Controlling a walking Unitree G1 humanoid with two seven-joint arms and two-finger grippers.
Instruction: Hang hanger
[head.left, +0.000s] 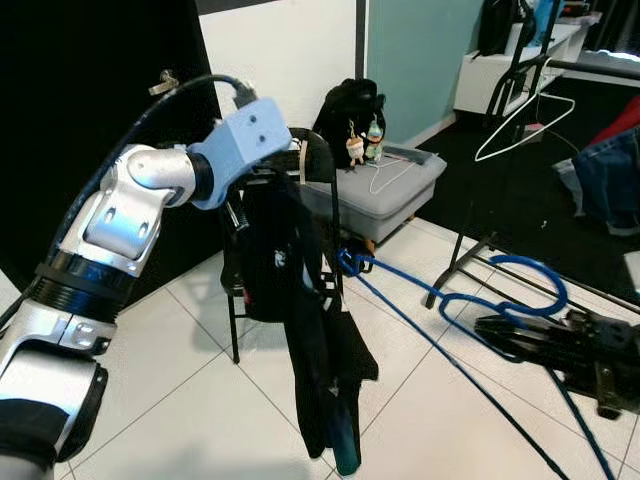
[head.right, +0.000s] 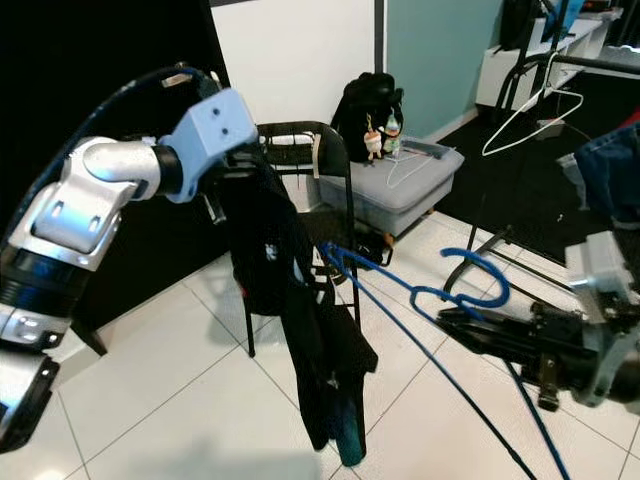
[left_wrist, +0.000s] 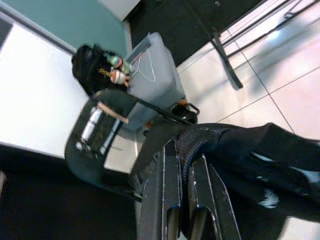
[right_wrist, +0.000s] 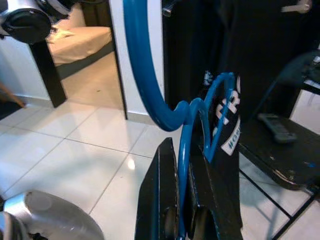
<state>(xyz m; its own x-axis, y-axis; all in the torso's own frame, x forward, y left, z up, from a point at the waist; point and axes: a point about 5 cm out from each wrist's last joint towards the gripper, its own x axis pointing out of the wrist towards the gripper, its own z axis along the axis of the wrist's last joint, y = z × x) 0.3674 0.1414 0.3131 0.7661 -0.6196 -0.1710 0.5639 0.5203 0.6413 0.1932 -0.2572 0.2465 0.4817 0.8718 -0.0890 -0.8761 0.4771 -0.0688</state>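
Left eye view: the left gripper (head.left: 243, 215) sat at centre-left of the frame, its fingers pinching a black garment (head.left: 300, 330) that hung down to the lower centre, in front of a black folding chair (head.left: 300, 190) on the white tiled floor (head.left: 180, 390). At the lower right the right gripper (head.left: 500, 332) pinched the blue hanger (head.left: 500, 295) just below its hook, the hanger's blue wires reaching toward the garment. A white hanger (head.left: 525, 120) hung on a black rack (head.left: 500, 200) at the upper right, and a grey storage box (head.left: 385, 185) stood behind the chair. Left wrist view: the two black fingers (left_wrist: 167, 195) at the bottom centre were pressed onto a fold of the black garment, with the chair and box in the upper left. Right wrist view: the fingers (right_wrist: 162, 200) at the bottom centre clamped the blue hanger's stem, its hook curving to the top centre.
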